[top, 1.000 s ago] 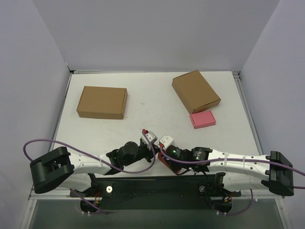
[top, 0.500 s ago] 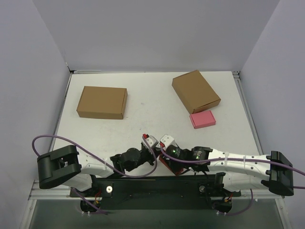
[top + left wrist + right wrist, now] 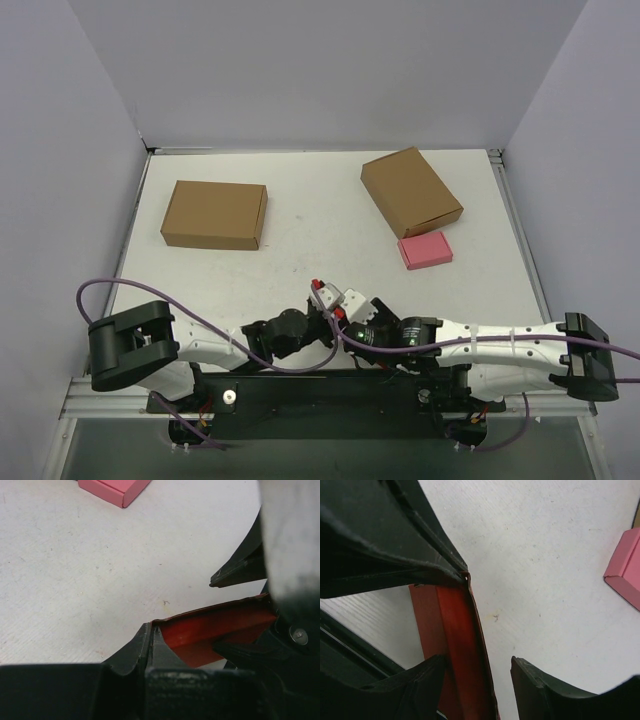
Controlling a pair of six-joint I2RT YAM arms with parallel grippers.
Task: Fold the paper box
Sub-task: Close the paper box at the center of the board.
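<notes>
Your left gripper [image 3: 150,630] is clamped tight on an edge of the paper box [image 3: 215,630], and the red card sticks out from between its fingers. Your right gripper [image 3: 477,660] stands open around the same red sheet. One finger sits against the card, and the other finger [image 3: 545,690] is clear of it, with bare table showing in the gap.

The box is at the near edge of the table [image 3: 300,260], about the middle. From above it is almost wholly hidden under the two wrists, which meet there.

The tabletop is white with a fine grainy texture, and there's a small dark speck [image 3: 164,602] just beyond the card. On the far left lies a brown box [image 3: 215,214], flat and closed. On the far right a second brown box [image 3: 411,191] sits turned at an angle. The small pink box [image 3: 425,250] is just on the near side of that one, well apart from your grippers.

Plain pale walls [image 3: 320,70] close in the left, far and right sides. A black mounting plate [image 3: 330,390] runs along the near edge under both bases, and purple cables [image 3: 200,330] loop off the arms.
</notes>
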